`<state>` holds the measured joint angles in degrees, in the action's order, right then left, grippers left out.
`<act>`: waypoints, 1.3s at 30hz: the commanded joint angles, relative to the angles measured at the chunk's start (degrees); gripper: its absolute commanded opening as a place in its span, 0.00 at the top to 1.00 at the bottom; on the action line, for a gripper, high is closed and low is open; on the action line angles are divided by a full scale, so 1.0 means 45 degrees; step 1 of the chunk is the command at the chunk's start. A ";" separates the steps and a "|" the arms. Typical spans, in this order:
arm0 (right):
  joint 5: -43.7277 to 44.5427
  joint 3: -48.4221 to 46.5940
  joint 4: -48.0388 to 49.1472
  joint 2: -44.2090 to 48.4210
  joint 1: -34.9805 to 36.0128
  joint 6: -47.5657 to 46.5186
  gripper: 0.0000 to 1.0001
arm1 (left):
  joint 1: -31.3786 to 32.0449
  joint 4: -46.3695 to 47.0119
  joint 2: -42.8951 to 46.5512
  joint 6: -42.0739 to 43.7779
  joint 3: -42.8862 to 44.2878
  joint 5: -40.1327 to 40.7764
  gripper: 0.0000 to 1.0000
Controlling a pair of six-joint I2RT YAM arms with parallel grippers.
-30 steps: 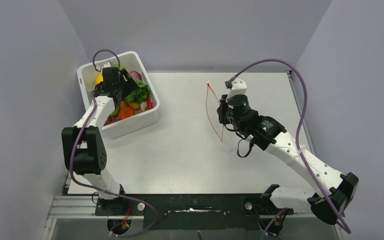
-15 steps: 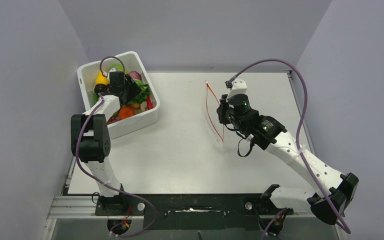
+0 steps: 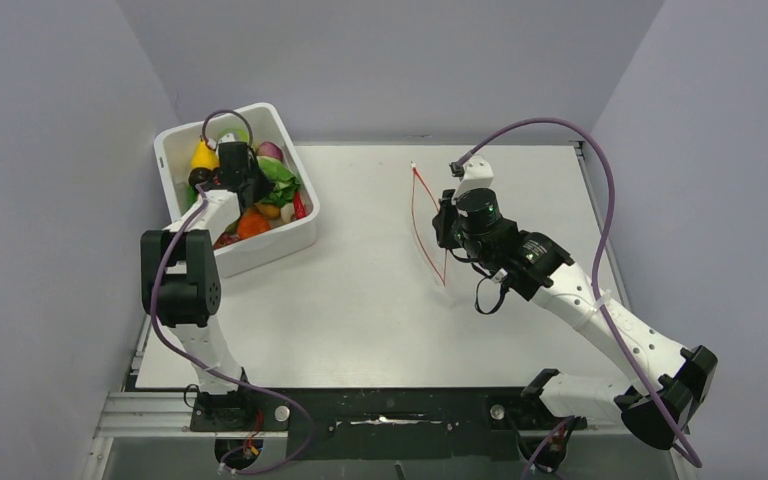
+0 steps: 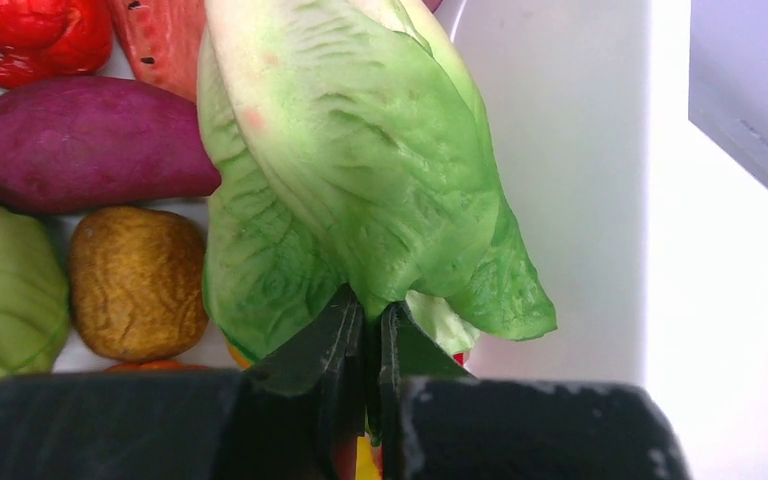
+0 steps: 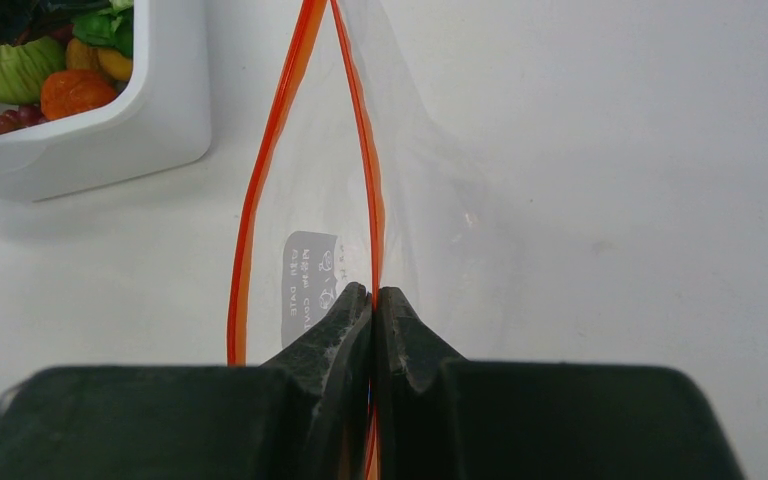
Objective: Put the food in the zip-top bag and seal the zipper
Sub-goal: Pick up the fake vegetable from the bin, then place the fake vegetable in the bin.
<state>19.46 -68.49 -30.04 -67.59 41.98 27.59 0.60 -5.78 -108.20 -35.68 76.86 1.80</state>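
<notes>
My left gripper point(image 4: 372, 312) is shut on the lower edge of the ruffled green lettuce point(image 4: 360, 170), inside the white tub point(image 3: 260, 250) at the table's back left. Other food lies around it: a dark purple piece point(image 4: 80, 145), a brown lumpy piece point(image 4: 135, 282), red pieces point(image 4: 30, 40). From above the lettuce point(image 3: 280, 180) shows just right of the left gripper point(image 3: 250, 178). My right gripper point(image 5: 372, 295) is shut on one side of the red-orange zipper point(image 5: 372, 210) of the clear zip-top bag point(image 5: 310, 200). The bag's mouth point(image 3: 425, 225) gapes open toward the tub.
The tub's white wall point(image 4: 570, 180) stands right beside the lettuce. A corner of the tub point(image 5: 140, 120) with more food shows at the upper left of the right wrist view. Grey walls close in the table on the left, back and right.
The left gripper has dropped a little deeper into the tub and closed its jaws on the lettuce. The right arm and the bag have not moved.
</notes>
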 commanded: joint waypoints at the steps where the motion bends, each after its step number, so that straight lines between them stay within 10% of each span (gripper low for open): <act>1: 0.0081 -0.0257 0.0620 0.0535 -0.0070 -0.0005 1.00 | 0.0003 -0.0679 0.1251 0.1164 0.0379 0.0410 1.00; 15: 0.0502 -0.0546 0.0204 0.0566 -0.0090 -0.0203 1.00 | 0.0193 -0.3134 0.4546 0.4689 0.0645 0.0222 1.00; 31: 0.0609 -0.0708 0.0397 -0.0031 -0.0263 -0.0369 1.00 | 0.2283 -0.5230 0.8145 0.6748 -0.0327 -0.4279 1.00; 39: 0.0525 -0.0764 0.0525 -0.0334 -0.0325 -0.0351 1.00 | 0.2611 -0.6481 0.7835 0.4898 0.0248 -0.4061 1.00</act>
<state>21.04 -69.21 -30.46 -68.75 40.84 26.15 12.84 -33.71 -73.03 -8.86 74.65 -15.49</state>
